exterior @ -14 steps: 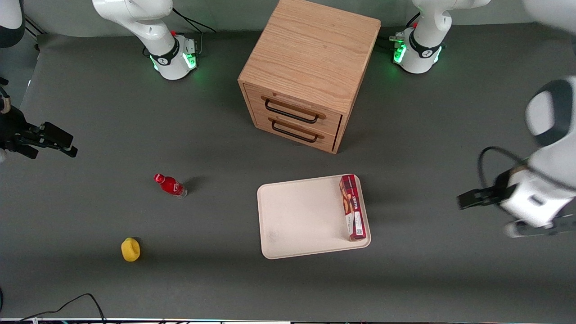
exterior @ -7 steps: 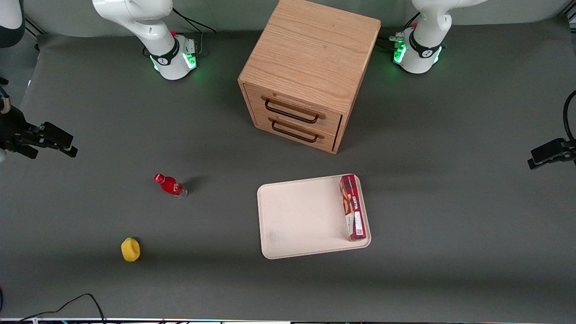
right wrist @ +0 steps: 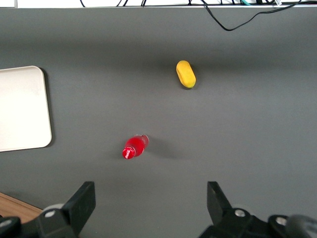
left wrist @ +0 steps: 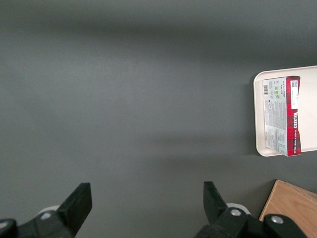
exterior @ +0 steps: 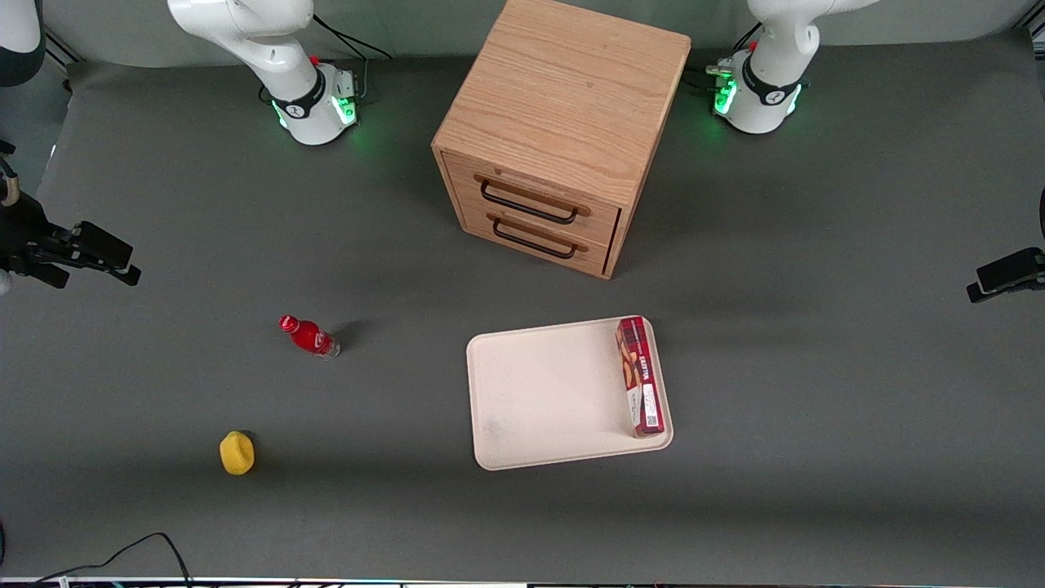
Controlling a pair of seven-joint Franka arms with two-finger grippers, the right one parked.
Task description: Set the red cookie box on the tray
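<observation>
— Grey mat over the whole table [exterior: 816, 392]. What do we log first?

— Item 1: tray [exterior: 547, 400], cream, flat, low rim, nearer the front cam than the wood cabinet [exterior: 563, 122] w/ two drawers.

— Item 2?

— Red cookie box [exterior: 640, 376], standing on its long narrow side in the tray, lengthwise along the rim at the working arm's end. Wrist cam agrees: box [left wrist: 282, 115] inside the tray [left wrist: 309, 111], tight to one edge, label patch up.

— Gripper?

— We see gripper [left wrist: 143, 206] hanging over bare mat, well apart from tray and box. Fingers [left wrist: 79, 201] spread wide, nothing between them. Front cam catches only a dark bit of it [exterior: 1006, 276] at the working arm's end of the table.

— Misc.?

— Small red bottle [exterior: 309, 336] and a yellow object [exterior: 237, 452], both toward the parked arm's end; yellow one nearer the front cam. Also seen from the parked wrist: bottle [right wrist: 133, 148], yellow object [right wrist: 185, 74], well apart.
</observation>
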